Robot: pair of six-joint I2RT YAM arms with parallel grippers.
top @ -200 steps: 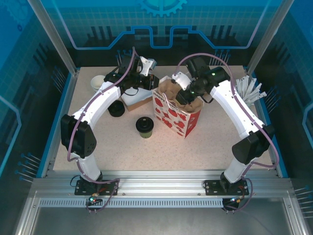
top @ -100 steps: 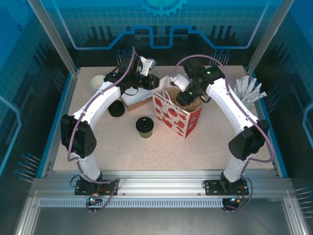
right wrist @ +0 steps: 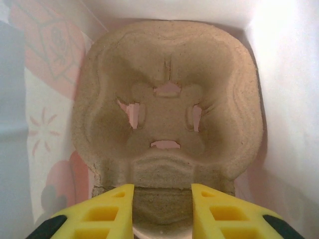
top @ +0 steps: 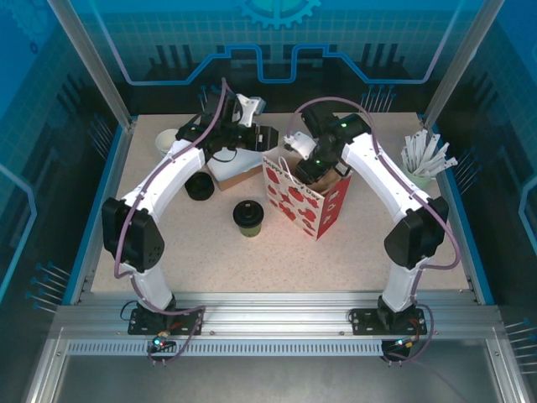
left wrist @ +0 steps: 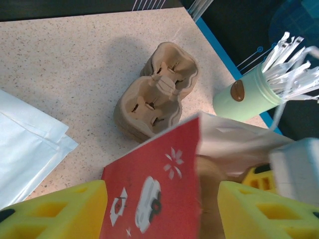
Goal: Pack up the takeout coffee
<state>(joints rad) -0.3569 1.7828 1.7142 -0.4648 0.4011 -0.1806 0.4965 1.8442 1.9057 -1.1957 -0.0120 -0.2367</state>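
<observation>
The coffee cup [top: 248, 216] is a little olive-green paper one with its round black lid on. It's standing upright on the table [top: 361, 252], roughly mid-surface, slightly left of center.

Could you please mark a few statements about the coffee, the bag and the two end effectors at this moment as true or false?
1. The takeout coffee stands on the table, outside the strawberry-print bag. True.
2. The right end effector rests on the table beside the bag. False: it reaches down inside the bag.
3. A pulp cup carrier lies inside the bag. True.
4. The left end effector is clamped shut. False: its jaws stand wide apart, with the bag's rim between them.
5. The coffee has no lid. False: a black lid sits on it.
</observation>
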